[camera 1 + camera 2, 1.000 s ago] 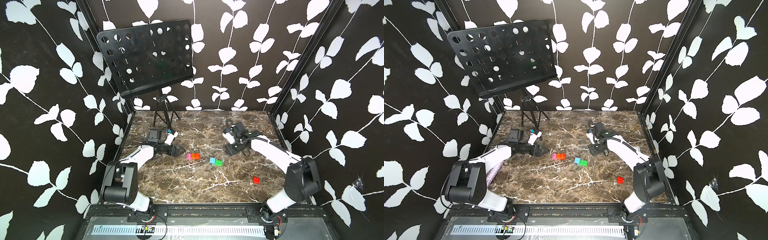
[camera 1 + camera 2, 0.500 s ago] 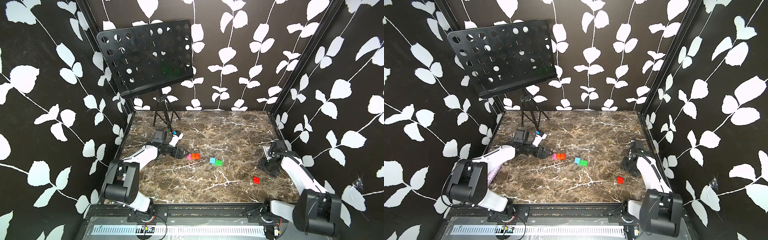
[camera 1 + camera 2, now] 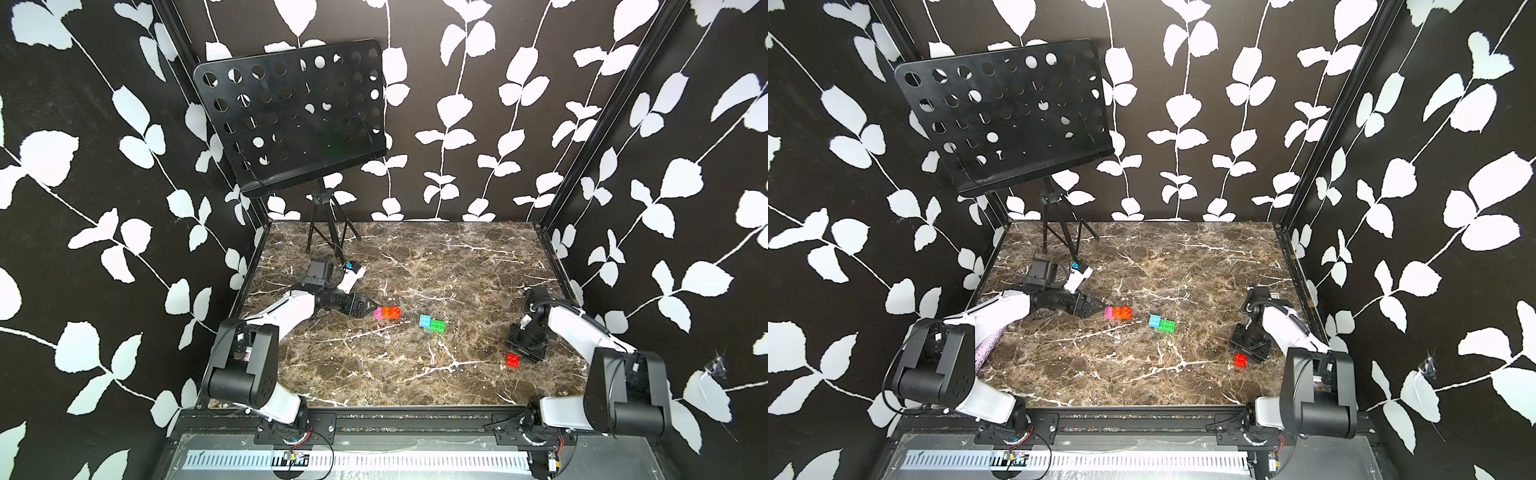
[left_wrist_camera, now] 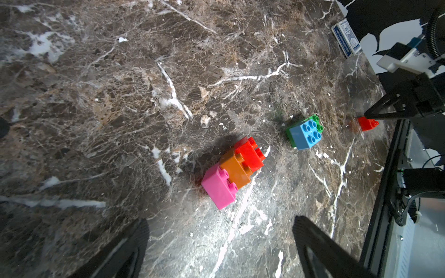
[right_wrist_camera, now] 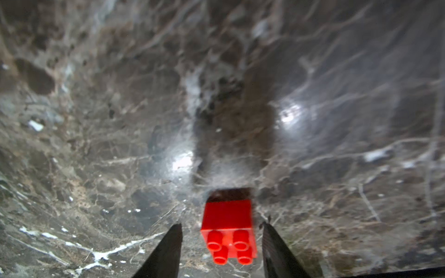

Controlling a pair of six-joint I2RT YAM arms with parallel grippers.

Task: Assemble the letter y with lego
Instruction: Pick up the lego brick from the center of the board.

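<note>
Left fingers [image 4: 310,240] splayed before studded pink-orange-red stack [image 4: 234,172], right fingers [image 5: 166,252] parted astride squarish red brick [image 5: 227,223]

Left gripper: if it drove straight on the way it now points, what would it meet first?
Most likely the pink brick, the near end of the pink-orange-red stack, which lies just ahead of the open left gripper; depth is hard to judge.

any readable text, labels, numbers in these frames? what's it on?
Not readable: a line of white print along the side of the blue box, left wrist view; too small and blurred to quote.
Nothing else in any view carries legible words, numbers or signs.
</note>
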